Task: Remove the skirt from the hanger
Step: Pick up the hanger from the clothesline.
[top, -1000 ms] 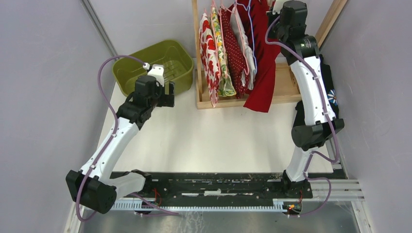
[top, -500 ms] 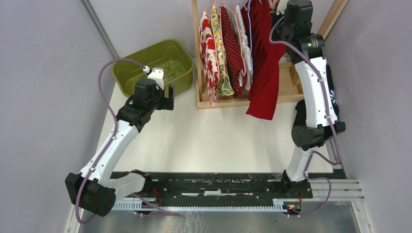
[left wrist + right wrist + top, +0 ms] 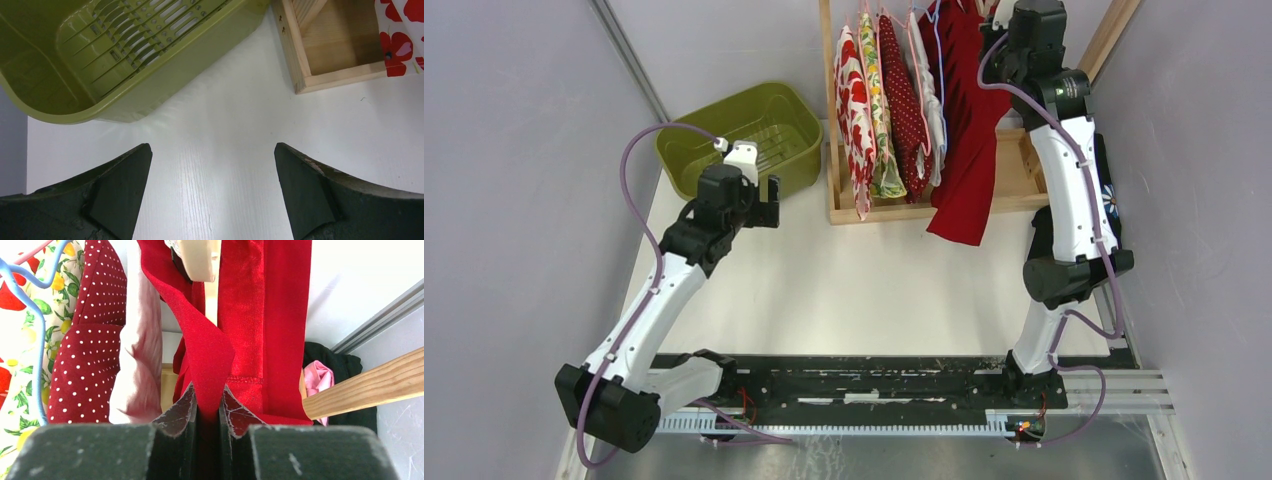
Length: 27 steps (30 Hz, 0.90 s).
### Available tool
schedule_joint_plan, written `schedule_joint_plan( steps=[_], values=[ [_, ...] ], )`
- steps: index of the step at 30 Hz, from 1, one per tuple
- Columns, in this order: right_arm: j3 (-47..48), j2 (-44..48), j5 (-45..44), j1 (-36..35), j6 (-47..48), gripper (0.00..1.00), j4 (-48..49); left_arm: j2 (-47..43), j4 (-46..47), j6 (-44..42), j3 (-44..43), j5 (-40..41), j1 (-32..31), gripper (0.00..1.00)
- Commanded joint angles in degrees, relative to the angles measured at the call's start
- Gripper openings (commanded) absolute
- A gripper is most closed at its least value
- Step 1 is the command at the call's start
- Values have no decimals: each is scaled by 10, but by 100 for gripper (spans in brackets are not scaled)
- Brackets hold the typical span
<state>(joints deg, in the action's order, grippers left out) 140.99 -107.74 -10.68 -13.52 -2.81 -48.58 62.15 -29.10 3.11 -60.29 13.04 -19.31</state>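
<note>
Early days. Right gripper (image 3: 207, 405) reaching high at the right end of the wooden rack (image 3: 1012, 190), onto the red skirt (image 3: 969, 130), just beside the dotted and flowered clothes (image 3: 884, 110). Not off the hanger yet, by the look of it: hanging full length, hem down past the rack's base, top edge up by a cream clip (image 3: 197, 257) in the wrist view. Cannot tell how firmly clipped, nor see much of the hanger itself.

Right jaws: almost pressed together, pinching a fold of the red cloth just below that clip. A good bite, with cloth on both sides of the pinch.

Left gripper (image 3: 212, 165): parked at mid-height over the white worktop (image 3: 215, 130), near the green basket (image 3: 100, 55), well apart from the skirt. Jaws there spread as wide as they go, holding nothing, touching nothing.

Left to do, judging from this: nearly everything. Work the cloth free of the clip, draw it clear of the rack and the neighbouring clothes, then set it down, perhaps in the basket, though that is only a guess.
</note>
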Motion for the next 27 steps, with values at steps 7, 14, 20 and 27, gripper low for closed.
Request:
schedule_joint_plan(
  steps=[7,14,20,27],
  values=[
    [12,10,-25,-2,-27,50,-59,-22,7,-15,3,13,1,100],
    [-33,64,-22,-2,-24,62,-62,-22,10,-11,15,11,1,100],
    [-50,58,-17,-2,-25,62,-63,-26,9,-13,13,16,1,100],
    [-65,37,-15,-2,-29,58,-68,-34,3,-15,15,23,1,99]
  ],
)
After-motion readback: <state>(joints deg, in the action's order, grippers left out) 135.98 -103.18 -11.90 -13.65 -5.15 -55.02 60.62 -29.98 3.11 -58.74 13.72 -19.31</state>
